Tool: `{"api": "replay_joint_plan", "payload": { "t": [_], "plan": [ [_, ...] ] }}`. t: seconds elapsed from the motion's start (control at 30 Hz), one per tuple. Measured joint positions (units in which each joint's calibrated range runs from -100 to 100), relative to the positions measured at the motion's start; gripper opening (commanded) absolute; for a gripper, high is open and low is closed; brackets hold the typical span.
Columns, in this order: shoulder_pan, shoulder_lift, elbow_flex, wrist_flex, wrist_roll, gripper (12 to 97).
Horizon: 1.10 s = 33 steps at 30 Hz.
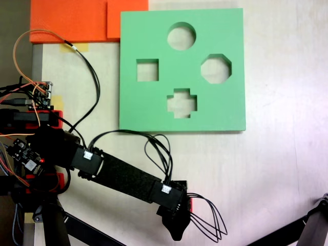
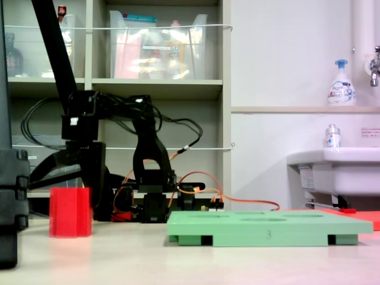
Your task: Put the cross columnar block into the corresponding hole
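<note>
The end effector (image 2: 66, 178) hung low at the near end of the worktop (image 1: 277, 169). Its jaws looked spread in a fixed view: one ran straight down and the other was swung out to the side. From above it was a dark lump (image 1: 177, 228), so I would not swear to how wide the gap was.

The cross columnar block (image 2: 70, 212) stood upright on the worktop directly under it, low between the jaws. It seemed not to be pinched, and I could not tell whether the straight jaw touched it.

The green board (image 1: 148, 113) lay flat well beyond the end effector. The corresponding hole (image 1: 182, 102) was cut into its nearest edge strip, closer than the round, square and octagonal openings.

The grasp looked like the first place things could go wrong. If the jaws closed off-centre or on the arms of the plus, the light foam could twist, tip or squirt out. A crooked hold would matter later, because the plus has to line up with the cutout. If the block were turned a little, it would likely sit on the rim instead of dropping in.

A carry that was too low could catch the raised edge of the board and shove it. The loose cables (image 1: 207, 225) looping off the wrist could also snag.
</note>
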Motion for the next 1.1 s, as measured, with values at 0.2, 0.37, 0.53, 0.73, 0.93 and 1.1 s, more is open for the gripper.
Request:
{"api": "replay_joint_plan", "payload": {
  "t": [0.2, 0.37, 0.53, 0.73, 0.93, 1.1],
  "plan": [
    [-0.2, 4.9, 0.0, 0.0, -0.6, 82.0],
    [-0.5, 6.8, 0.0, -0.1, -0.6, 76.0],
    [-0.6, 7.5, 0.2, -0.9, 0.1, 69.7],
    [-0.9, 7.7, 2.2, -4.3, 0.3, 46.4],
    [-1.0, 7.7, 2.3, -4.8, 0.2, 37.5],
    [-1.1, 7.7, 2.4, -4.8, 0.2, 35.9]
  ]
}}
